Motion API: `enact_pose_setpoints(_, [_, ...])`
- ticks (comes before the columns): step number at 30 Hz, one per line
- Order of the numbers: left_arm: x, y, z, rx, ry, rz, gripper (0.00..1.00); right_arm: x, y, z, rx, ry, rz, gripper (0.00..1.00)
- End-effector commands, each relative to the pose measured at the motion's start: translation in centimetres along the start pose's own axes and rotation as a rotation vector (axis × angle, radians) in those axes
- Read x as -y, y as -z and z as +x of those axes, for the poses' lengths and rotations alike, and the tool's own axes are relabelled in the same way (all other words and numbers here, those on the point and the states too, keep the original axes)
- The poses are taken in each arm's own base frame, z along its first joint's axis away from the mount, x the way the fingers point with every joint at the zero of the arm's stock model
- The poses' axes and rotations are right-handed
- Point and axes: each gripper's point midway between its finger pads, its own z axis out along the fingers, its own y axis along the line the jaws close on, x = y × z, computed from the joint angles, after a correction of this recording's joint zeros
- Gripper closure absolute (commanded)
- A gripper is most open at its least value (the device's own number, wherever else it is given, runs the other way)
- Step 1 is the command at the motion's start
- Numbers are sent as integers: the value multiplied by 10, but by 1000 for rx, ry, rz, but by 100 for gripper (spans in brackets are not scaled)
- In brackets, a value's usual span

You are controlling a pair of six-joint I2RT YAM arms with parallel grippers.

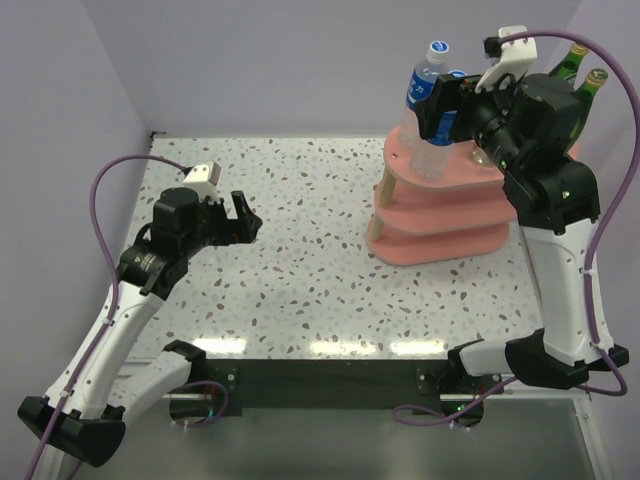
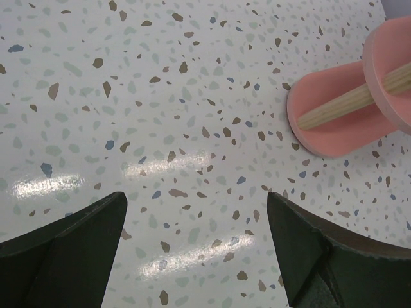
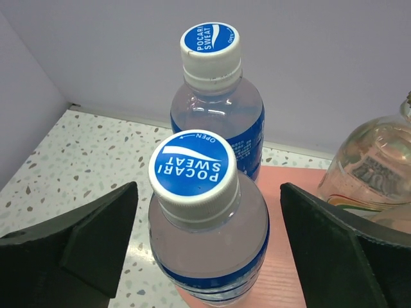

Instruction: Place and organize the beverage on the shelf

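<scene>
Two clear bottles with blue labels and white caps stand on the top board of the pink shelf [image 1: 440, 215], at its left end. My right gripper [image 3: 209, 189] is open around the nearer bottle [image 3: 202, 218], with a gap on each side. The second one [image 3: 215, 109] stands just behind it. A clear glass bottle [image 3: 366, 167] stands to the right on the same board. Two dark green bottles [image 1: 572, 62] with gold caps show behind the right arm. My left gripper [image 2: 196, 199] hangs open and empty over the table, left of the shelf [image 2: 334, 128].
The speckled table [image 1: 300, 270] runs between the arms, with walls at the back and on the left. The shelf stands at the back right; its wooden posts [image 1: 385, 190] join the boards. The right arm hides much of the shelf's right side.
</scene>
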Motion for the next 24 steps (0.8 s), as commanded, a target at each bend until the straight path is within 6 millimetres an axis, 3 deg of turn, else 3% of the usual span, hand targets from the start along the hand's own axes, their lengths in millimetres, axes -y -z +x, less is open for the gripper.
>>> enact_pose_setpoints(1, [3,3,-17,66,-17,13,5,0,14,-27,95,9,-9,1])
enact_pose_setpoints(7, [7,6,-26,84,-22,22,5,-3,29,-37,130,49,-35,1])
enact_pose_setpoints(19, [19,8,-50,124,-40,52,4,-17,91,-58,229,228,-148,1])
enact_pose_setpoints(24, [21,11,-57,147,-31,57,4,-18,113,-50,231,315,-180,1])
